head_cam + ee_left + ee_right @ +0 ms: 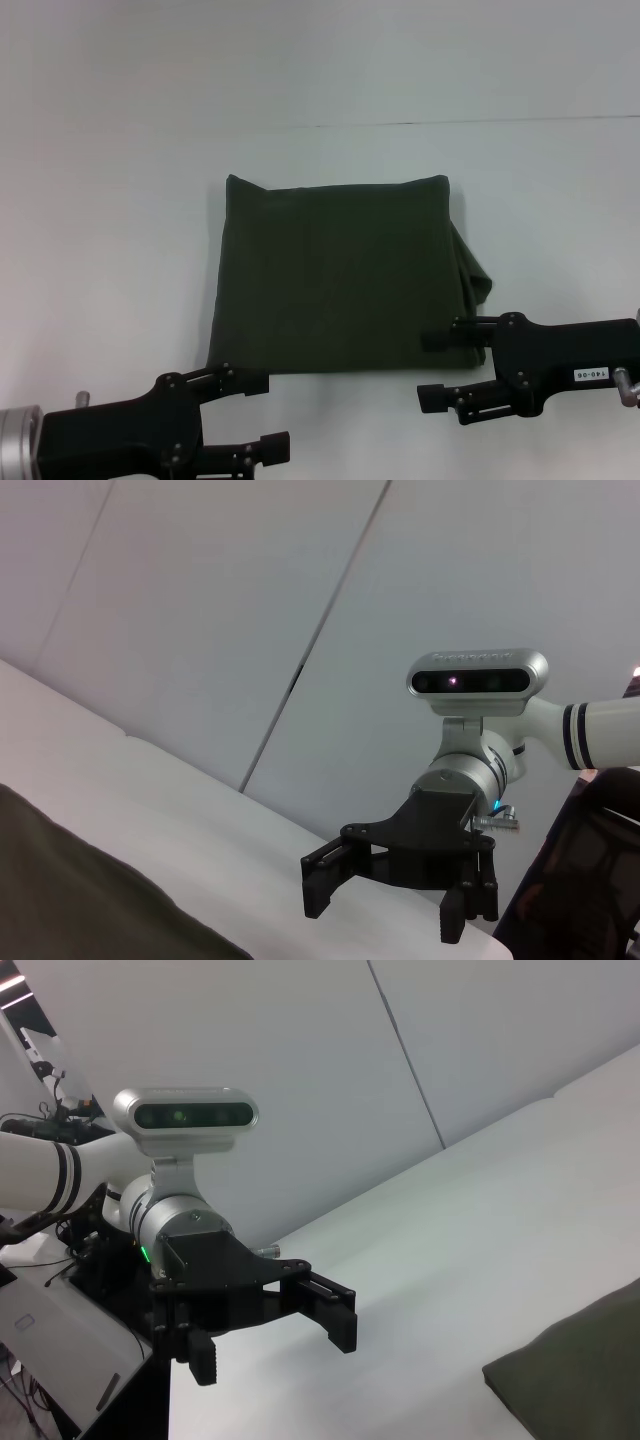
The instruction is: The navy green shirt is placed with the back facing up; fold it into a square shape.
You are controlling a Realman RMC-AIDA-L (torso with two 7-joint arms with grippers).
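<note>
The navy green shirt (335,275) lies flat on the white table (100,200), folded into a rough square with its plain side up. A little cloth bulges out along its right edge. My left gripper (272,412) is open just below the shirt's near left corner and holds nothing. My right gripper (428,368) is open at the near right corner. Its upper finger overlaps the shirt's edge in the head view, and I cannot tell if it touches. The left wrist view shows the shirt (80,900) and the right gripper (390,905). The right wrist view shows the shirt (580,1380) and the left gripper (270,1350).
A thin seam (450,122) runs across the table behind the shirt. Pale wall panels (250,610) stand beyond the table. A laptop-like device (60,1345) sits off the table's side in the right wrist view.
</note>
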